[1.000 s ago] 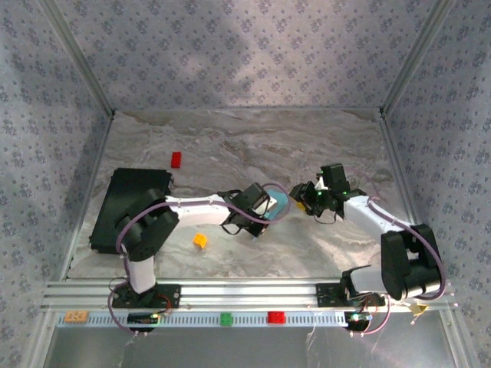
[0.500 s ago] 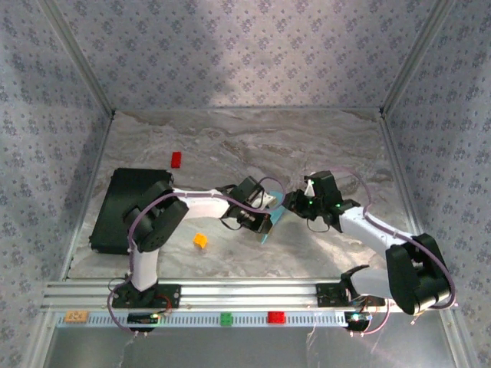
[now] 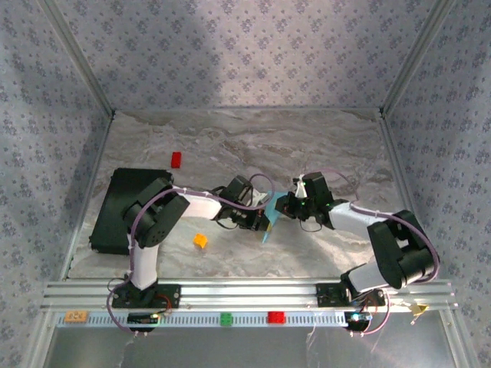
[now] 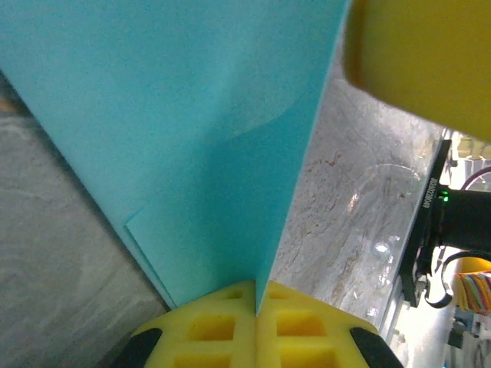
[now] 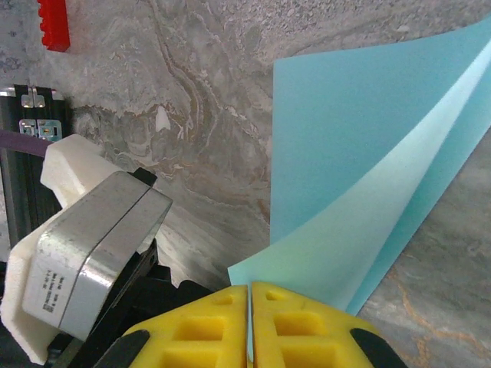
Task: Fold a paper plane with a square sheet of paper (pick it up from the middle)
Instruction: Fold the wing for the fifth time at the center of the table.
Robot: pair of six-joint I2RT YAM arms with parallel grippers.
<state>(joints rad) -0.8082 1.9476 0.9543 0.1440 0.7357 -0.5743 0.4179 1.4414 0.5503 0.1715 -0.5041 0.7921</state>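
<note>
top external: square sheet of paper (image 3: 268,224), just right of orange block (image 3: 200,240), pinched by left gripper (image 4: 255,295) only; right gripper (image 5: 250,295) not yet closed on it.

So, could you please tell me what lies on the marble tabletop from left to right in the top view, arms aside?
The black slab, red block, orange block, square sheet of paper.

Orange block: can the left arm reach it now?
Probably not yet: nothing stands between it and the orange block, but the left gripper is shut on the square sheet of paper.
</note>
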